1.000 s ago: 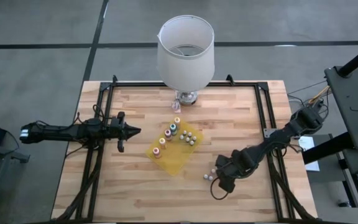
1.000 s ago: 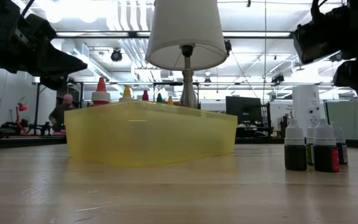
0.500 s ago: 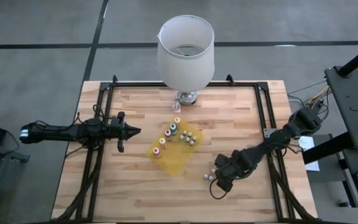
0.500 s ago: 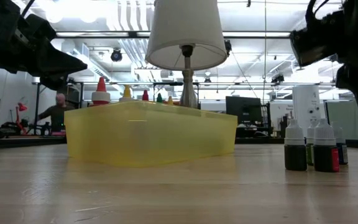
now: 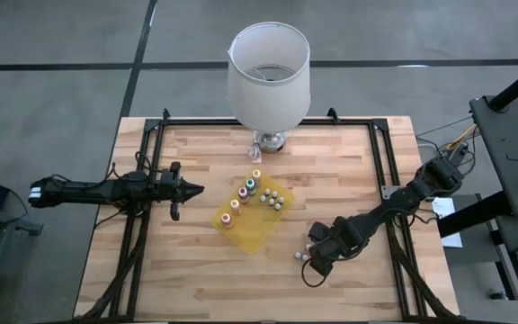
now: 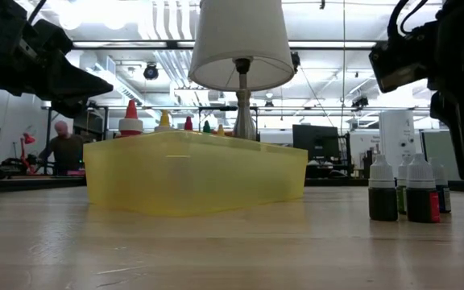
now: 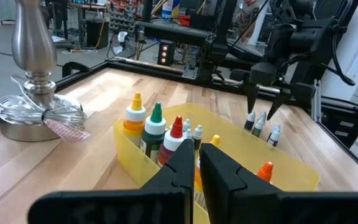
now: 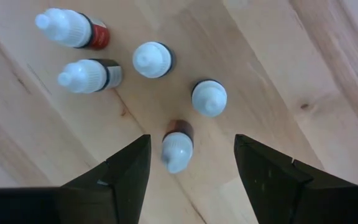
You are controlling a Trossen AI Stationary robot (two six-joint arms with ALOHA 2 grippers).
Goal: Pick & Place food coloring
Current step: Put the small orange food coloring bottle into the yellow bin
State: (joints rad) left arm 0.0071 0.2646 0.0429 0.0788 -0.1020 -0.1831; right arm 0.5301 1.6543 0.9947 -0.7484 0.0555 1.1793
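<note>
Table [image 5: 196, 261] w/ lamp [image 5: 269, 76] at 12 o'clock, yellow tray [image 5: 250, 220] mid-table holding coloured-cap bottles [image 5: 244, 192]. Five white-cap bottles [image 8: 155, 60] stand loose on the wood at ~4 o'clock from the tray. Right gripper [image 8: 191, 165] hangs directly over them, jaws spread, straddling one bottle [image 8: 178, 148] w/o touching. Left gripper [image 5: 190, 190] waits at 9 o'clock of the tray, jaws pressed together. Step looks like pre-grasp: next prob. a straight descent, then pinch w/o knocking neighbours.
</note>
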